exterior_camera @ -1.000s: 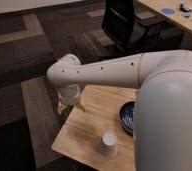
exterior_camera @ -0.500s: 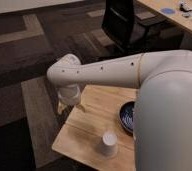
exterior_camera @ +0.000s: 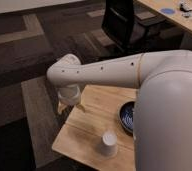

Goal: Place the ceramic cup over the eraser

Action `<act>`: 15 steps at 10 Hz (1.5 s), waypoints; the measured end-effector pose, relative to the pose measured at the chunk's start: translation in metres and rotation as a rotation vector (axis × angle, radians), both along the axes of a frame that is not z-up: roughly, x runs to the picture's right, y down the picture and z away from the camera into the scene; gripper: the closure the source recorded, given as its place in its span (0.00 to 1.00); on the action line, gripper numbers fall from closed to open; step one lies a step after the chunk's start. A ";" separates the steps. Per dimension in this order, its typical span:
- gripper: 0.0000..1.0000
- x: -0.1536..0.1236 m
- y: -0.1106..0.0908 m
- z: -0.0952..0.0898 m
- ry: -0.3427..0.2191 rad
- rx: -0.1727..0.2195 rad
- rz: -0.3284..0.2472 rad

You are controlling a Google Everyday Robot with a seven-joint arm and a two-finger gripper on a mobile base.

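The gripper is hanging over the desk's far left corner, partly open, while the ceramic cup is sitting upside down on the desk, well apart from it toward the near edge, near the dark-blue bowl.

Hand seemingly unmoved beside table.

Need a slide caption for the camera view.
Arm reaches across the wooden table, tool at its far-left corner; ceramic cup stands near the front edge, blue bowl beyond it; eraser unseen.
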State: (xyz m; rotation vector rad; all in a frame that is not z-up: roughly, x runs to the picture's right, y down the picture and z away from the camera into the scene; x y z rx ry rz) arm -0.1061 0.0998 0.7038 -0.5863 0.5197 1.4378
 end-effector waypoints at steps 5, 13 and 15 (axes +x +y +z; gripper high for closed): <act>0.35 0.000 0.000 0.000 0.000 0.001 0.000; 0.35 0.000 -0.001 -0.001 0.000 0.002 0.000; 0.35 0.005 0.000 -0.002 0.006 0.002 0.000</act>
